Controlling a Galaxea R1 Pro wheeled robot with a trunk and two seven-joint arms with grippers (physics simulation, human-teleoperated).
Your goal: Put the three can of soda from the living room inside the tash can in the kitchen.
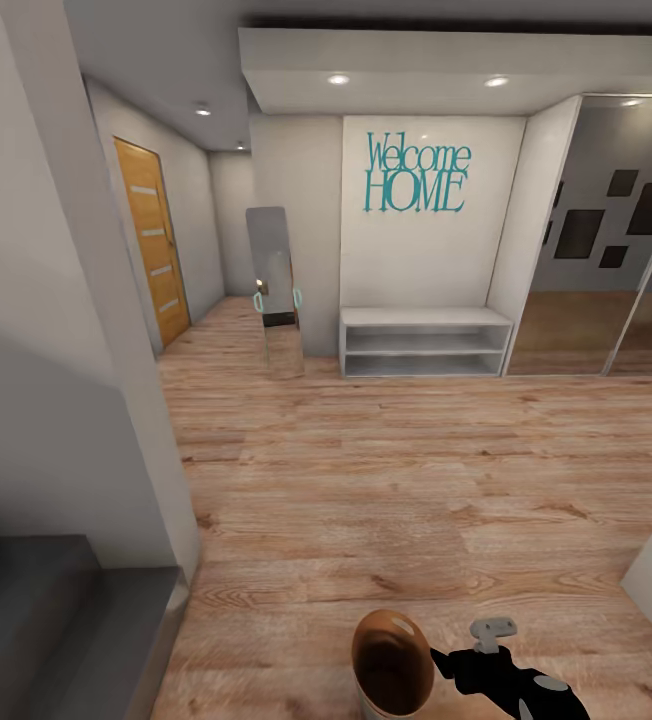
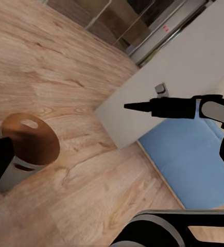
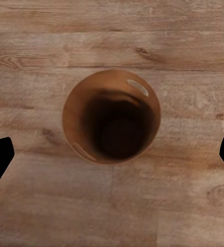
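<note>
While the spread right pincer (image 3: 112, 154) hovers over the tash can (image 3: 112, 117), seemingly empty, all cans remain outstanding.

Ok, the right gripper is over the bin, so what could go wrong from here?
1. The pale grey round bin with the brown inside stands loose on the wood floor. If the open right gripper comes down off-centre, it could tip the bin.
2. The white wall corner sits close beside the right arm, and a swing could clip it.

Head looks forward-down; right wrist (straight down) shares the tash can (image 3: 112, 117).
</note>
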